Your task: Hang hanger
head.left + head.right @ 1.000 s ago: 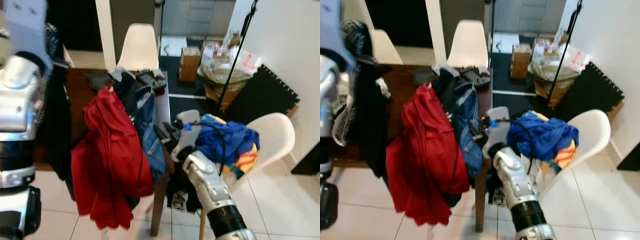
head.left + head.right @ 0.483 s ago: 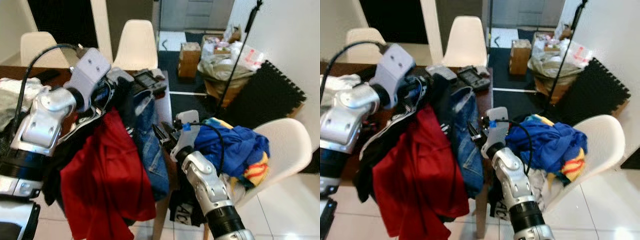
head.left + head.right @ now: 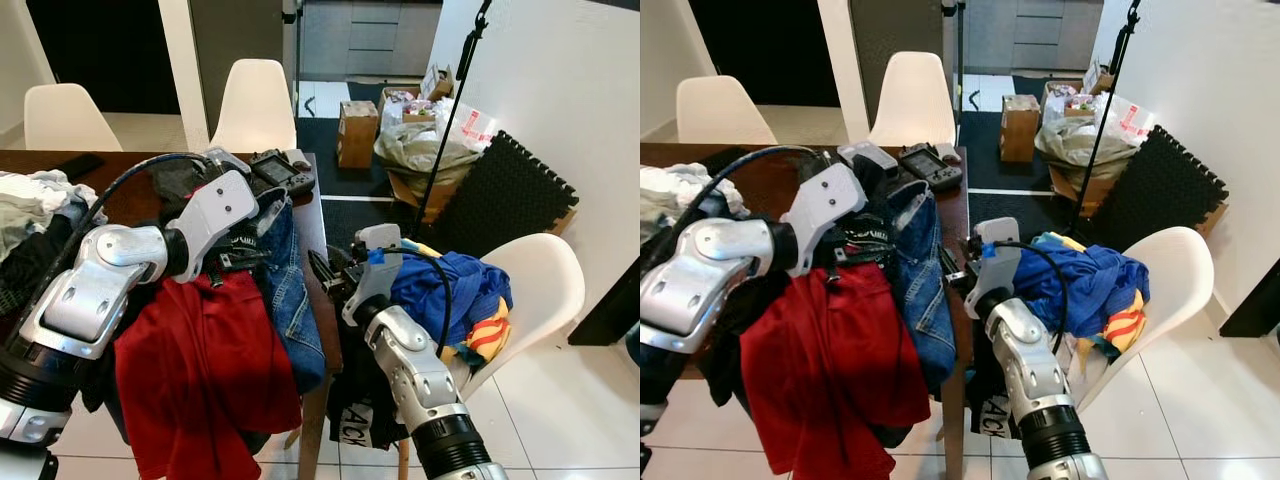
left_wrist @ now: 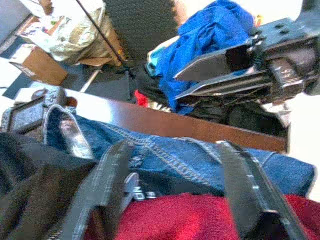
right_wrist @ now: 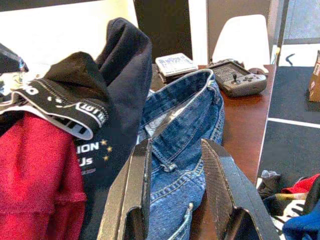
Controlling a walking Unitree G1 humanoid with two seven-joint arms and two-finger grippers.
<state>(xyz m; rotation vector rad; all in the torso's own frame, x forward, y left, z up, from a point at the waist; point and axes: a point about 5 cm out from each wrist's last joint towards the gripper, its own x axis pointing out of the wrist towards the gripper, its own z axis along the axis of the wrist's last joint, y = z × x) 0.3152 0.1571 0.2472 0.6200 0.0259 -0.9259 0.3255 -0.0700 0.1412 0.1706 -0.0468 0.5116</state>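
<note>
- Lowered since a second ago, the left arm now reaches across centre-left of the left eye view, its left gripper [image 3: 262, 222] open just above the clothes at the table [image 3: 312, 215] edge; the red garment [image 3: 205, 370] hangs lower left, the jeans [image 3: 292, 300] just right of it.
- Right eye view: the right gripper [image 3: 958, 268] sits mid-frame, just beside the jeans; a blue bundle [image 3: 1085, 280] lies on the white chair [image 3: 1185, 270] at right. No hanger can be made out here.
- Left wrist view: the left fingers [image 4: 107, 175] stand spread over the red garment and jeans, clasping nothing; the other gripper shows upper right.
- Right wrist view: the right fingers [image 5: 135, 185] are parted and empty, pointing at the jeans' waistband [image 5: 185, 95], a black top [image 5: 120, 65] to the left.
- Judged step: still searching the pile for the hanger, which stays hidden if present. Next move calls for parting the garments to expose a hook before any grasp.
</note>
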